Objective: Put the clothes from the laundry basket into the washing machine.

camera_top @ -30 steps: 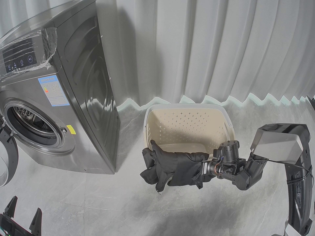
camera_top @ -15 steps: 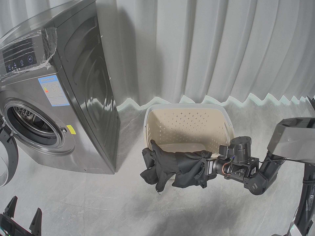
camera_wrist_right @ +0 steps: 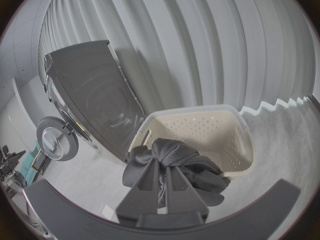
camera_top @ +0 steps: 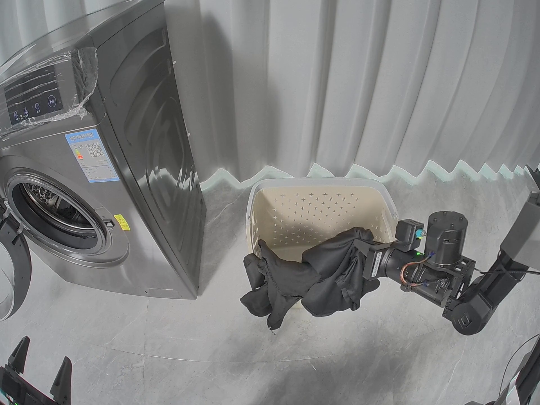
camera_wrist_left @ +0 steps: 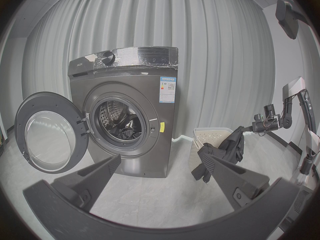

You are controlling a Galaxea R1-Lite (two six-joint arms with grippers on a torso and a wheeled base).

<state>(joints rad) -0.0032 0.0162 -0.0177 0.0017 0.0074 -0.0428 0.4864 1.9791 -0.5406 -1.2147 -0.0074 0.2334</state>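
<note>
A cream laundry basket (camera_top: 323,187) stands on the floor right of the grey washing machine (camera_top: 95,158), whose round door (camera_wrist_left: 46,130) hangs open; dark clothes (camera_wrist_left: 128,133) lie in the drum. A black garment (camera_top: 315,274) drapes over the basket's front rim. My right gripper (camera_wrist_right: 162,170) is shut on the black garment (camera_wrist_right: 176,157), holding its bunched end above the basket's near edge while the rest hangs over the rim. My left gripper (camera_wrist_left: 161,164) stands open low at the near left, facing the machine, with nothing between its fingers (camera_top: 62,375).
White curtains (camera_top: 349,68) hang behind the basket and machine. Bare grey floor (camera_top: 185,344) lies between me, the machine and the basket. The open door (camera_top: 11,271) juts out at the far left.
My right gripper has risen, lifting the garment's gripped end; the cloth now bunches higher over the basket's rim. The left arm has kept still.
</note>
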